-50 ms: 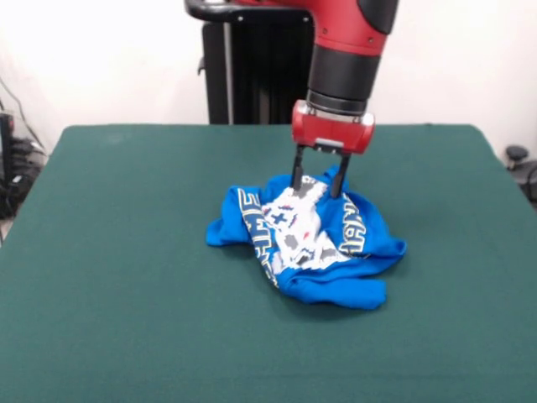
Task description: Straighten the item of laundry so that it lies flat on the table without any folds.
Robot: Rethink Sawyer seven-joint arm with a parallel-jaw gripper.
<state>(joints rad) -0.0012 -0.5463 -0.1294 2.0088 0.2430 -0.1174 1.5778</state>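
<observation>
**A:** Where does your pincer [320, 181] stand, and where is the shirt?

**B:** You have the pincer down over the far upper edge of the item of laundry [308, 239], which lies crumpled near the middle of the desk [126, 294]. The two dark fingers [297, 172] stand apart with a ridge of blue cloth rising between them. Whether they have pinched that cloth yet I cannot tell; the tips sit at the fabric, but the gap looks wide enough that I would call the pincer spread rather than clamped.

**A:** Why would you set it there?

**B:** My guess is that the raised fold is the easiest handle. The shirt is bunched into a mound, the hem or a sleeve rolled under along the near side, so a grip on the highest ridge lets you drag cloth outward and open the heap. There is bare desk on every side to pull into.

**A:** Can you read the print?

**B:** Only partly. A white pixel pattern with grey patches shows on the middle of the mound, and blocky pale letters run along folds to either side of it. They are bent and cut off by the creases; I cannot make out a whole word.
</observation>
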